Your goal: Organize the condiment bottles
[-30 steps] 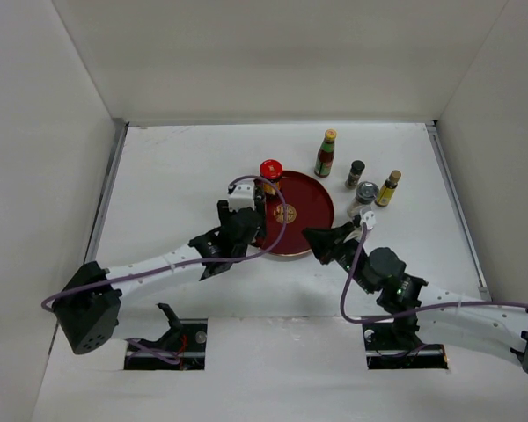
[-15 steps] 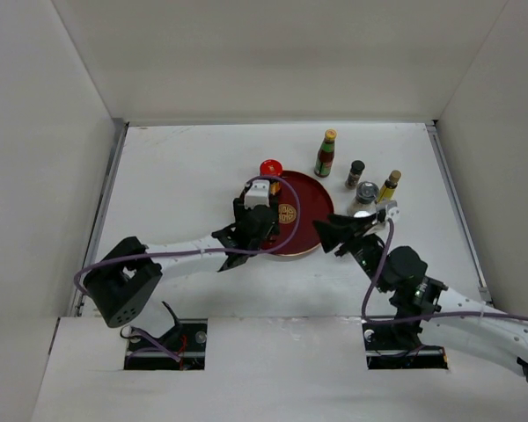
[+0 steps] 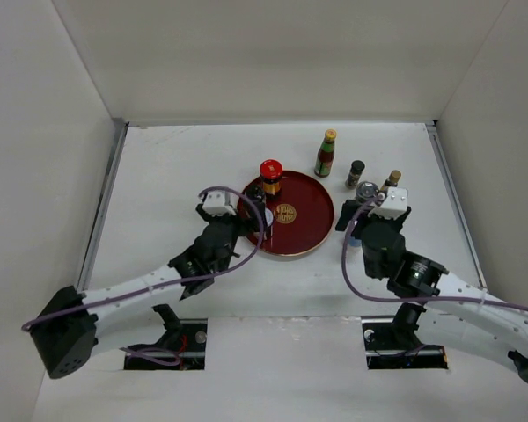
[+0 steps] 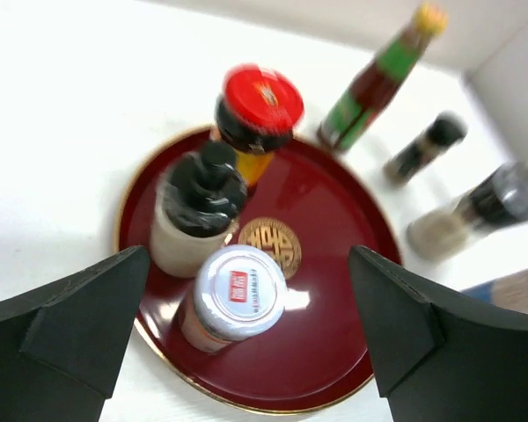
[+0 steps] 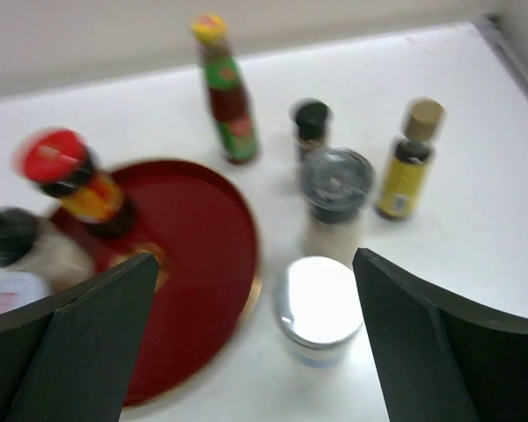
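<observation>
Standing on the red tray [image 3: 299, 230], which is set near the middle of the desk [image 3: 172, 171], three of the condiment bottles are seen. A red-capped jar [image 4: 257, 110] is at the tray's far rim, a black-capped jar [image 4: 201, 211] just in front of it, and a white-capped jar [image 4: 233, 294] beside that.

The other five are grouped off the tray toward the desk's right edge. A tall yellow-green-capped bottle [image 5: 224, 92] and a small black-capped bottle [image 5: 311, 123] are placed farthest back. A silver-capped grinder [image 5: 336, 198] and a tan-capped bottle [image 5: 409, 163] are in front of them. A white-lidded jar [image 5: 317, 308] is just beside the tray's rim.

The left pincer [image 4: 246, 259] is spread wide and empty on the side of the tray toward the left edge. The right pincer [image 5: 255, 257] is likewise spread with nothing gripped, and the white-lidded jar is seen between its fingers.
</observation>
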Robot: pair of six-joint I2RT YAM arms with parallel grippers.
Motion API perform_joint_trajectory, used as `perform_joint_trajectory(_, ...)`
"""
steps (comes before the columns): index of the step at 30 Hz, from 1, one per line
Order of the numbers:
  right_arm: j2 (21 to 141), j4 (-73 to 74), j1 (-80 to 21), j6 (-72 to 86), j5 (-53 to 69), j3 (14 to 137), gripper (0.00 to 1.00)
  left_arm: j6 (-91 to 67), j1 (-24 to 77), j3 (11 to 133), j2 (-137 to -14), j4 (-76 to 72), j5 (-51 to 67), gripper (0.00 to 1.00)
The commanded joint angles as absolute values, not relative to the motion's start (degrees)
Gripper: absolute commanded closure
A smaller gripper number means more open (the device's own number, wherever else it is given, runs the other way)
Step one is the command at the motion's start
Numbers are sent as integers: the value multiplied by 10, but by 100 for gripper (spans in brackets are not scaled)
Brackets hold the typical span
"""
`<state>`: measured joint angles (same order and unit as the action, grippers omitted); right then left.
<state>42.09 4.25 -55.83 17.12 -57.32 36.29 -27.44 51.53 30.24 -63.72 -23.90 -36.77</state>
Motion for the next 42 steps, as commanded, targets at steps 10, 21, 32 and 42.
perform_joint_trajectory(10,509,219,-433,272,-497,401,0,-308,478,132,-533,-421,-481,0)
perform_joint_trajectory(21,586,112,-361,274,-383,394,5,-318,479,110,-583,-485,-475,0)
perform_joint_trajectory(32,555,153,-391,251,-452,472,50,-323,477,106,-613,-506,-475,0)
perform_joint_trajectory(42,766,-46,-407,175,-342,629,48,-327,464,101,-614,-509,-471,0)
